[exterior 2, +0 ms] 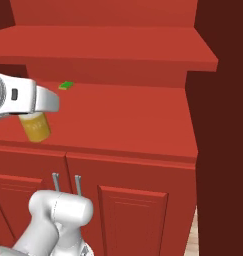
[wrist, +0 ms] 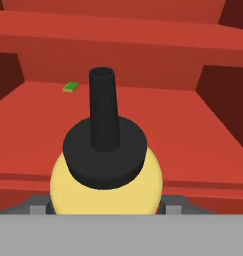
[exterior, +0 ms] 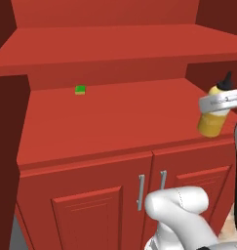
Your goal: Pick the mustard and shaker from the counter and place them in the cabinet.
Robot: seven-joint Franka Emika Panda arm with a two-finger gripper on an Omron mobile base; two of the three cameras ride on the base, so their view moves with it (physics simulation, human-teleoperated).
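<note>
The tool holds the mustard by its upper body, one finger on each side, with the dark pointed cap sticking up above the grip. The bottle hangs tilted short of the front edge of the cabinet shelf, at about 3 o'clock in the left base view and 9 o'clock in the right base view. Its bottom does not touch the shelf yet. The bottle looks light and smooth, so it may slip, and its plastic sides may squash a little if squeezed hard. The wide yellow body is the best place to hold, not the thin cap. It is tall and narrow, so it may tip if set down leaning. Farther out, a small green block lies on the same shelf toward the back, at about 11 o'clock, well apart from the bottle. Another red shelf sits above, so the cap has to stay under it. The dark side walls stand close at both ends.
</note>
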